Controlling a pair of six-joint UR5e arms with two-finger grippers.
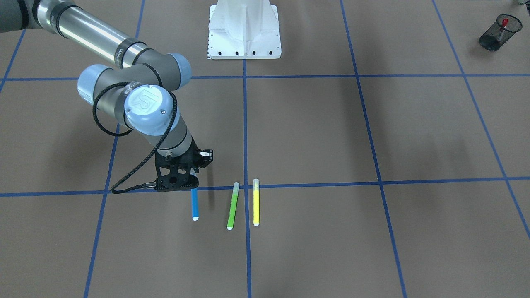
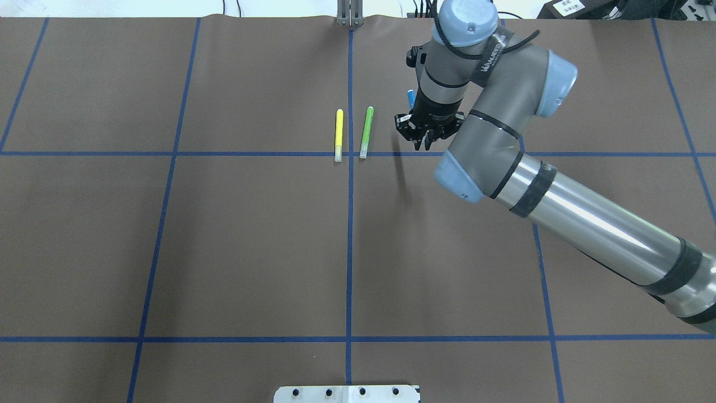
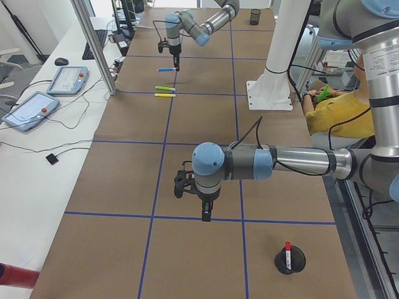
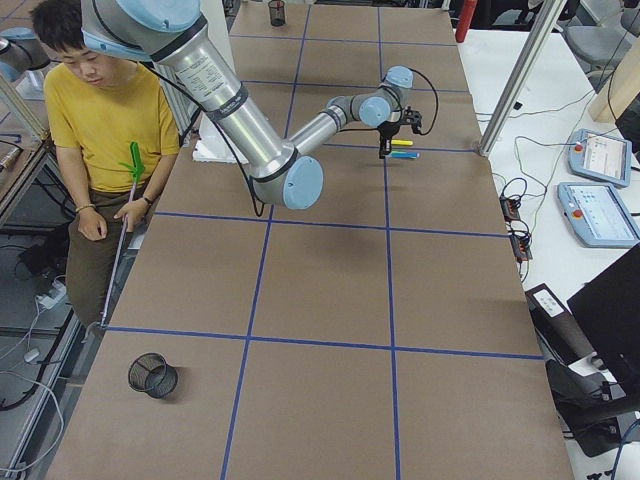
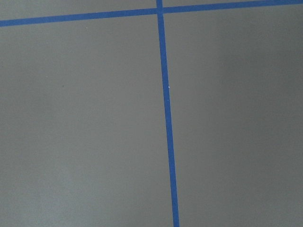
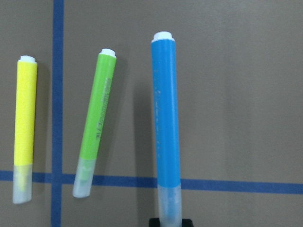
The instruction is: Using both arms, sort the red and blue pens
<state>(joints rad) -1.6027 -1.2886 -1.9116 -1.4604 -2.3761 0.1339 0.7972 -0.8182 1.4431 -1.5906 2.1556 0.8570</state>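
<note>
The blue pen [image 6: 165,109] sticks out away from my right gripper [image 6: 170,221], which is shut on its translucent cap end. The pen looks larger than the markers beside it and casts a shadow, so it hangs just above the table [image 1: 194,205]. The red pen [image 1: 504,22] stands in a black mesh cup [image 1: 495,34] on my left side, also in the exterior left view [image 3: 287,249]. My left gripper [image 3: 206,215] hovers over the table near that cup; I cannot tell whether it is open. Its wrist view shows only brown table and blue tape.
A green marker [image 1: 233,205] and a yellow marker [image 1: 256,202] lie side by side right next to the blue pen. A second mesh cup [image 4: 152,375] stands at my right end. The white robot base [image 1: 244,29] sits mid-table. A seated person [image 4: 100,130] is beside it.
</note>
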